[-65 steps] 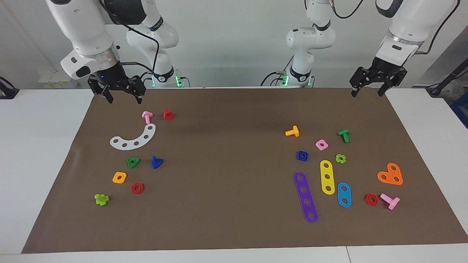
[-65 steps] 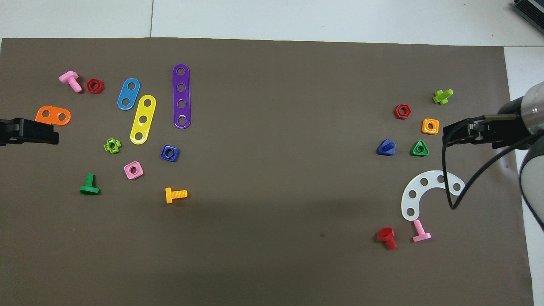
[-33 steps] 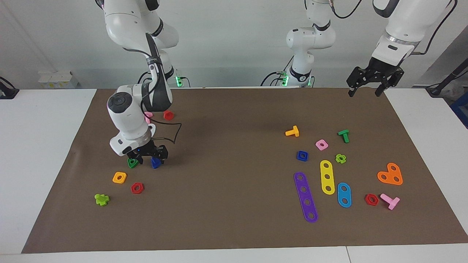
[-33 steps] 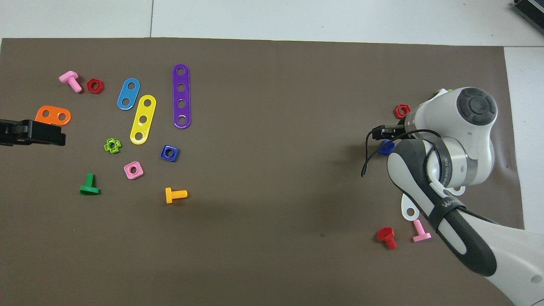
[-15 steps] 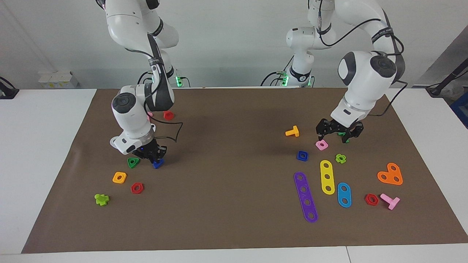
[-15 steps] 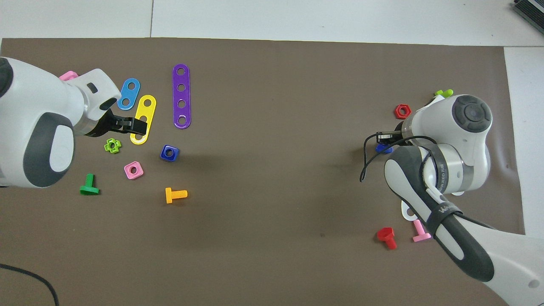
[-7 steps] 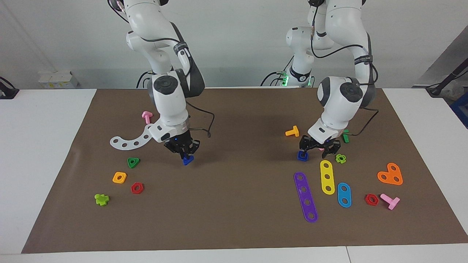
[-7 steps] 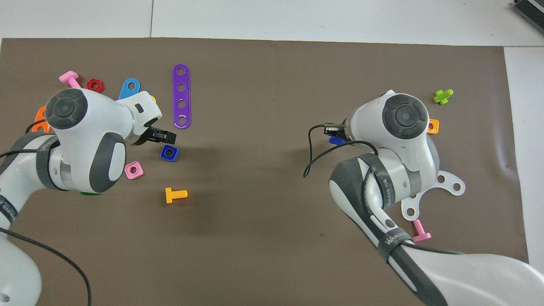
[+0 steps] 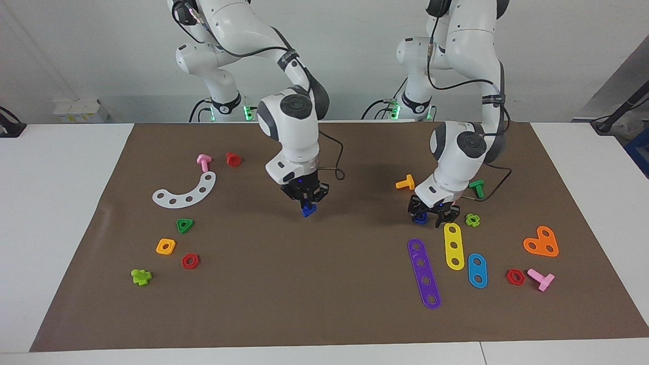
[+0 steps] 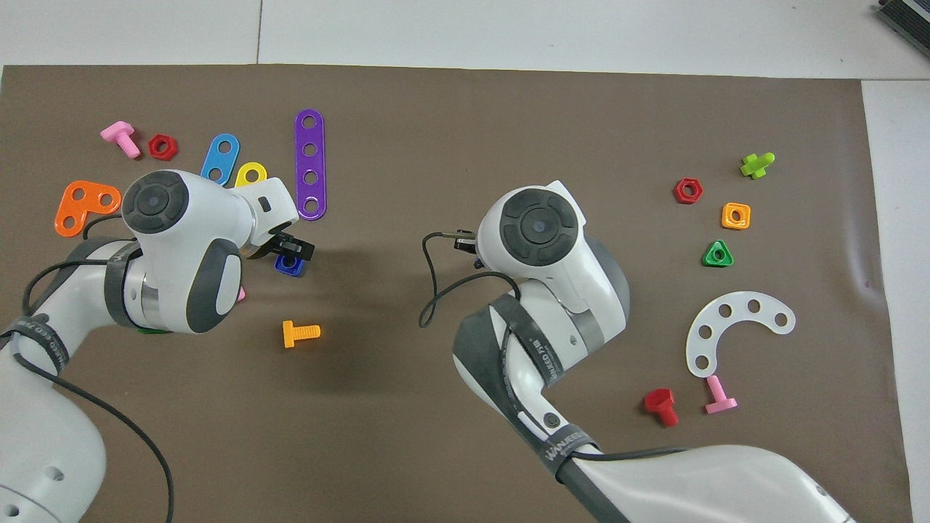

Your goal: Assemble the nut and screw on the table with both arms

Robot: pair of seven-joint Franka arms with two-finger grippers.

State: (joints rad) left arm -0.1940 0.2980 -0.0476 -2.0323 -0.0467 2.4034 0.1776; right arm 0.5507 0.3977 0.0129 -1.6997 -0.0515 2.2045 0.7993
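Note:
The dark blue square nut lies on the brown mat toward the left arm's end of the table. My left gripper is down at the mat, open, with its fingers on either side of the nut; it also shows in the overhead view partly covering the nut. My right gripper is shut on the dark blue screw and holds it a little above the middle of the mat. In the overhead view the right arm's wrist hides the screw.
An orange bolt, a green bolt, a light green cross nut, a yellow strip and a purple strip lie close around the left gripper. A white arc and a green triangular nut lie toward the right arm's end.
My right gripper closed on the screw, lifted it and carried it toward the middle of the mat. My left gripper came in from the table's end and lowered around the nut.

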